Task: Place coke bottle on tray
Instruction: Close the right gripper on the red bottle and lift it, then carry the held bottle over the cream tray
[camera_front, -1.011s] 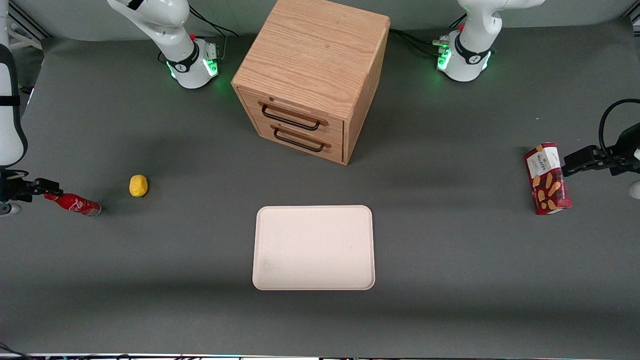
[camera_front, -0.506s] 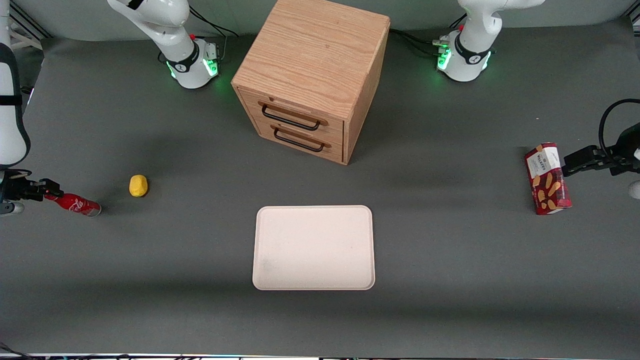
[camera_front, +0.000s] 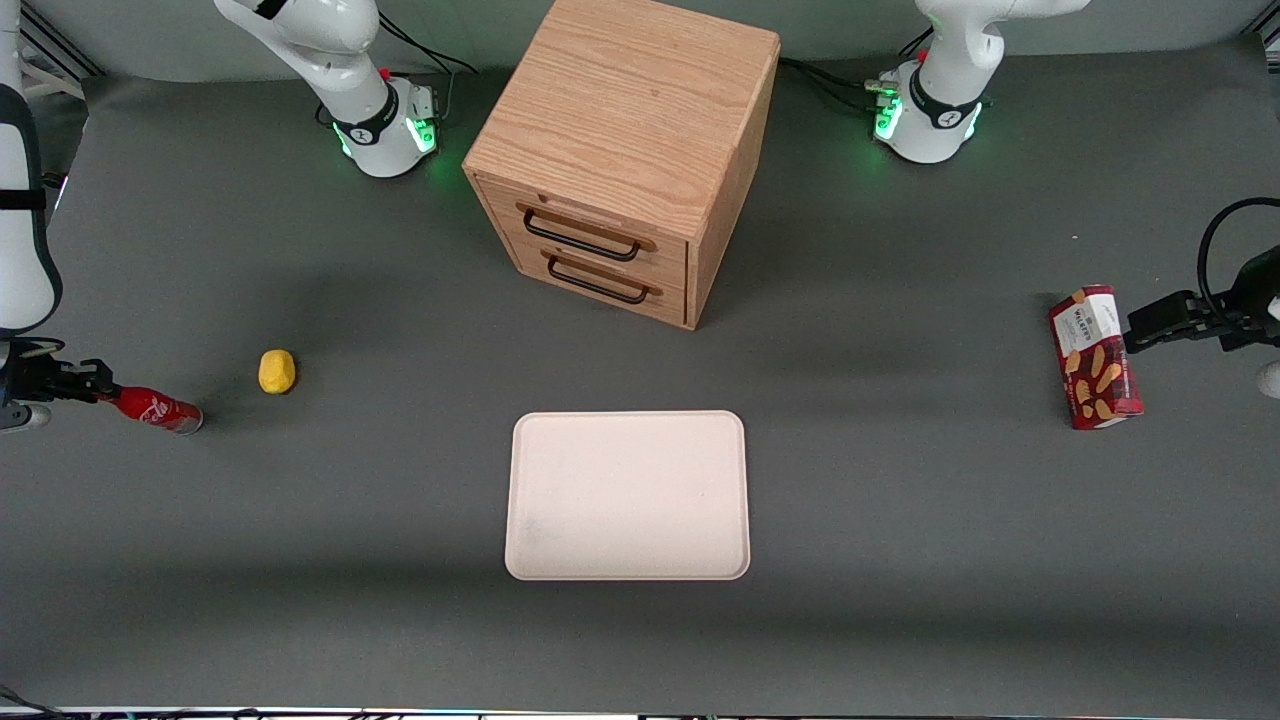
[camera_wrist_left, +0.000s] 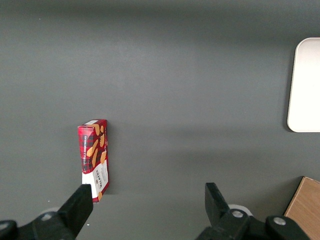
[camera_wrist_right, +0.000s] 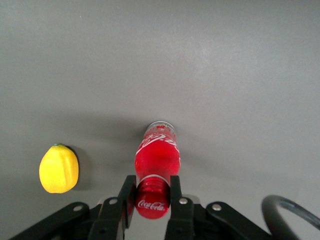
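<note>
The coke bottle, red with white script, stands upright on the grey table toward the working arm's end, its silvery base down on the table. My right gripper is at its cap end. In the right wrist view the gripper is shut on the bottle at the red cap, with a finger pressed on each side. The pale cream-pink tray lies flat in the middle of the table, nearer the front camera than the drawer cabinet, and bare. Its edge shows in the left wrist view.
A yellow lemon lies beside the bottle, toward the tray; it also shows in the right wrist view. A wooden two-drawer cabinet stands mid-table. A red snack box lies toward the parked arm's end.
The gripper has closed, with the bottle's cap end between the fingers. Its base has stayed in place.
</note>
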